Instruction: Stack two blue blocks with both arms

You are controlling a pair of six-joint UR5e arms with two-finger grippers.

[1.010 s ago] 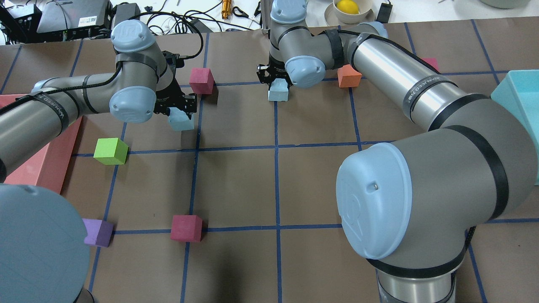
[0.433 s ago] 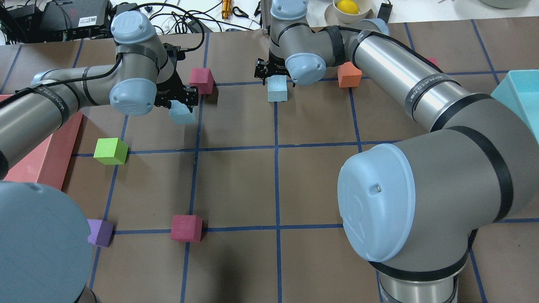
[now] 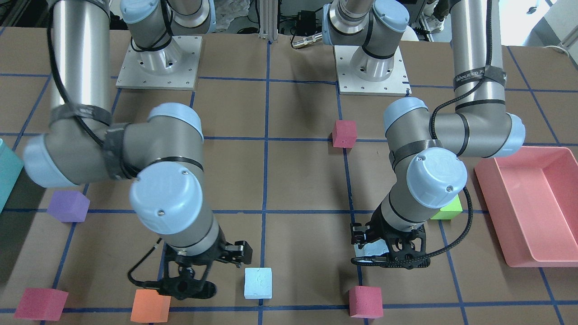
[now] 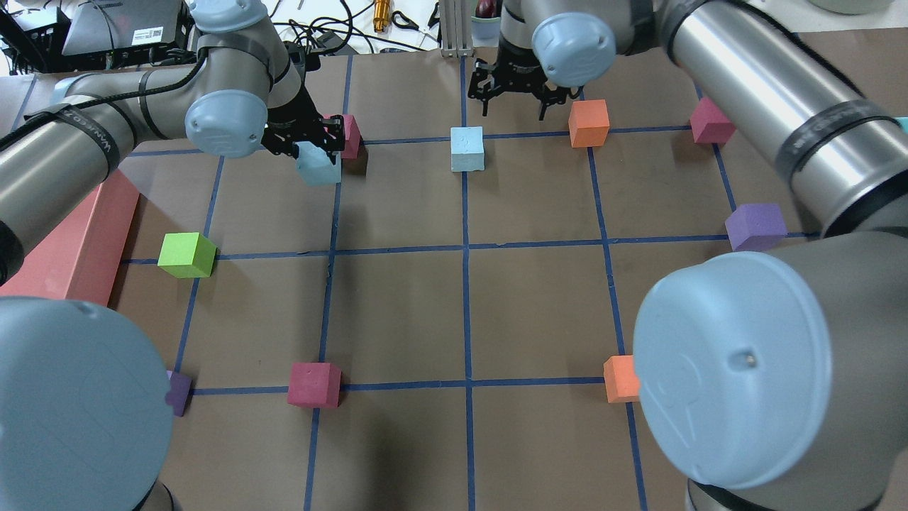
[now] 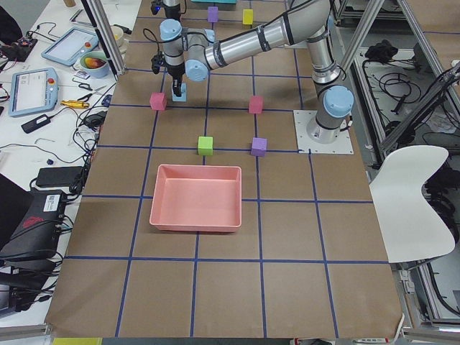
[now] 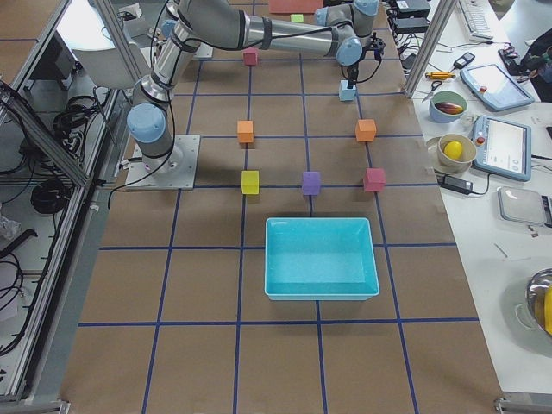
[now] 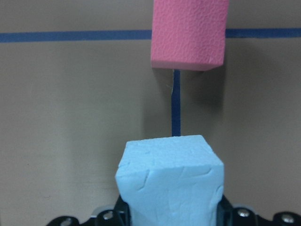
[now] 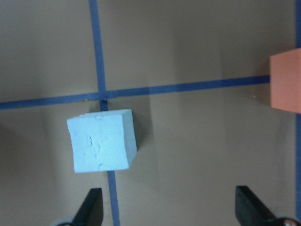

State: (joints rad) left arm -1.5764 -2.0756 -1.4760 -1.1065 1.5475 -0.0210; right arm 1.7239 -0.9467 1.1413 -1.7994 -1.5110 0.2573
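Observation:
One blue block (image 4: pixel 467 149) sits alone on a grid line at the far middle of the table; it also shows in the front view (image 3: pixel 258 283) and the right wrist view (image 8: pixel 102 147). My right gripper (image 4: pixel 514 99) is open and empty, raised above the table just beyond and to the right of that block. My left gripper (image 4: pixel 306 145) is shut on the second blue block (image 4: pixel 318 168), which fills the bottom of the left wrist view (image 7: pixel 169 183). It holds the block well above the paper, well left of the free block.
A crimson cube (image 4: pixel 349 135) stands right beside the left gripper. An orange cube (image 4: pixel 589 123) sits near the right gripper. Green (image 4: pixel 186 255), purple (image 4: pixel 755 226), crimson (image 4: pixel 314 384) and orange (image 4: pixel 621 378) cubes lie nearer. A pink tray (image 4: pixel 78 241) is at the left edge.
The right gripper let go of its blue block, rose and moved away toward the far right. The left gripper lifted its blue block and carried it farther from the robot.

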